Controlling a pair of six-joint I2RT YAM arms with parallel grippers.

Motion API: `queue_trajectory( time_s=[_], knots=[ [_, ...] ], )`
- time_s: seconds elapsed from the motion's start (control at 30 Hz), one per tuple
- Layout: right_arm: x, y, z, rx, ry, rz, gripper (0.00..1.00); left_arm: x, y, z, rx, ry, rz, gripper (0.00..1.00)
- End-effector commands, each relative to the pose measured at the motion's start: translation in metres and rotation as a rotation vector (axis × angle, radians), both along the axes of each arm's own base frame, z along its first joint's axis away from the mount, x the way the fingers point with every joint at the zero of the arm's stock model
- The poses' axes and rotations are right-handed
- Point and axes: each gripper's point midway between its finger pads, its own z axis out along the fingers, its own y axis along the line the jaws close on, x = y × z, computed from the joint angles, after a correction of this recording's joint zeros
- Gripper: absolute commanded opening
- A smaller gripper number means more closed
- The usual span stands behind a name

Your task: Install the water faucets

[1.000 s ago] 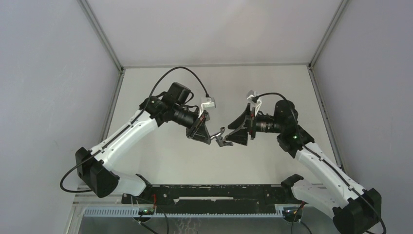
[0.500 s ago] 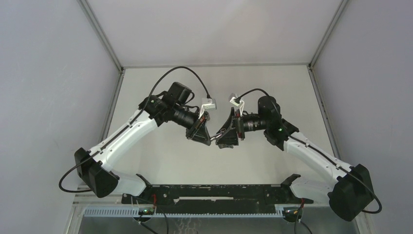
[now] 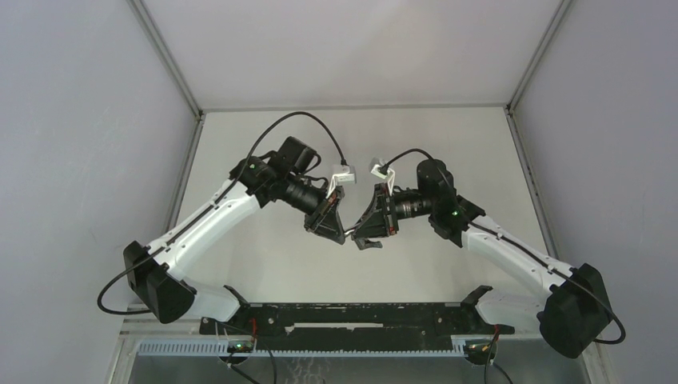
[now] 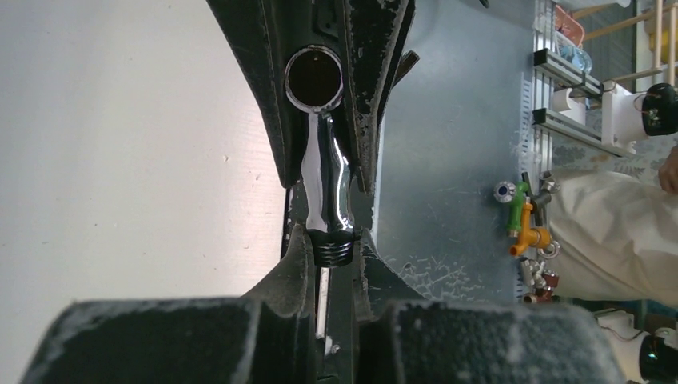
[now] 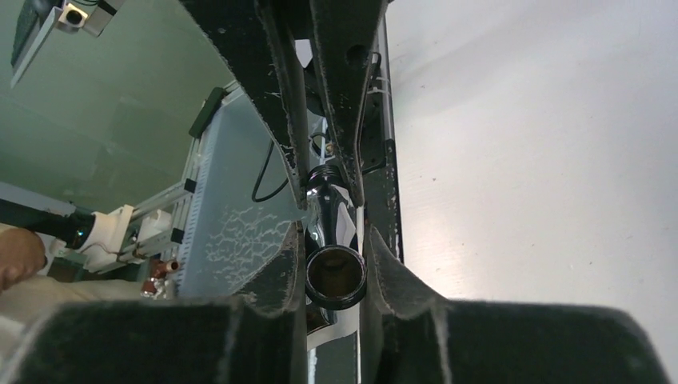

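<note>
A shiny chrome water faucet piece [image 4: 326,180] is held in the air between both grippers. My left gripper [image 4: 333,242] is shut on its dark threaded end. The faucet's round open end [image 5: 335,276] sits between the pads of my right gripper [image 5: 335,254], which is shut on it. In the top view the left gripper [image 3: 339,234] and right gripper [image 3: 362,238] meet tip to tip above the middle of the white table [image 3: 272,264], and the faucet is only a small glint [image 3: 350,232] between them.
A black rail [image 3: 352,316] and a slotted metal strip [image 3: 320,348] run along the near edge. Grey walls close in the left, right and back. Past the near edge lie coloured fittings [image 4: 524,220] and a person in white [image 4: 616,240].
The right arm has swung left up to the left gripper, and its jaws have closed on the faucet's round end. The left arm has held still with the faucet.
</note>
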Motion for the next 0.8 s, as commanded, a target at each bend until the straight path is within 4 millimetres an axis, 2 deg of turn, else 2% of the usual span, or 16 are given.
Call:
queue_trajectory(
  time_s=[0.0, 0.07, 0.1, 0.13, 0.23, 0.3, 0.33, 0.37, 0.47, 0.57, 0.63, 0.7, 0.77],
  knots=[
    [-0.002, 0.006, 0.027, 0.063, -0.054, 0.027, 0.02, 0.001, -0.012, 0.029, -0.094, -0.073, -0.059, 0.00],
    [0.003, 0.006, 0.028, 0.056, -0.052, -0.010, 0.00, 0.005, -0.013, 0.030, -0.083, -0.083, -0.043, 0.00],
    [0.007, 0.006, 0.026, 0.044, -0.046, -0.041, 0.00, 0.008, -0.014, 0.031, -0.074, -0.091, -0.027, 0.05],
    [0.013, 0.005, 0.026, 0.038, -0.047, -0.076, 0.00, 0.012, -0.014, 0.031, -0.063, -0.101, -0.009, 0.21],
    [0.025, 0.000, 0.027, 0.048, -0.043, -0.177, 0.00, 0.020, -0.013, 0.036, -0.052, -0.136, 0.045, 0.58],
    [0.036, -0.006, 0.029, 0.067, -0.037, -0.254, 0.00, 0.028, -0.010, 0.039, -0.041, -0.176, 0.103, 0.75],
    [0.042, -0.011, 0.033, 0.091, -0.037, -0.299, 0.00, 0.032, -0.007, 0.042, -0.035, -0.196, 0.136, 0.92],
    [0.049, -0.017, 0.036, 0.120, -0.027, -0.350, 0.00, 0.036, -0.002, 0.046, -0.038, -0.215, 0.170, 0.99],
    [0.061, -0.036, 0.053, 0.269, -0.038, -0.479, 0.00, 0.053, 0.009, 0.059, -0.071, -0.230, 0.297, 1.00],
    [0.068, -0.054, 0.079, 0.451, -0.097, -0.618, 0.00, 0.074, 0.013, 0.079, -0.206, -0.211, 0.460, 1.00],
    [0.066, -0.065, 0.090, 0.561, -0.118, -0.684, 0.00, 0.073, 0.004, 0.074, -0.338, -0.160, 0.510, 1.00],
    [0.064, -0.074, 0.099, 0.645, -0.142, -0.729, 0.00, 0.069, -0.005, 0.089, -0.519, -0.119, 0.546, 1.00],
    [0.061, -0.078, 0.107, 0.699, -0.151, -0.746, 0.00, 0.064, -0.010, 0.097, -0.621, -0.038, 0.558, 1.00]
  ],
)
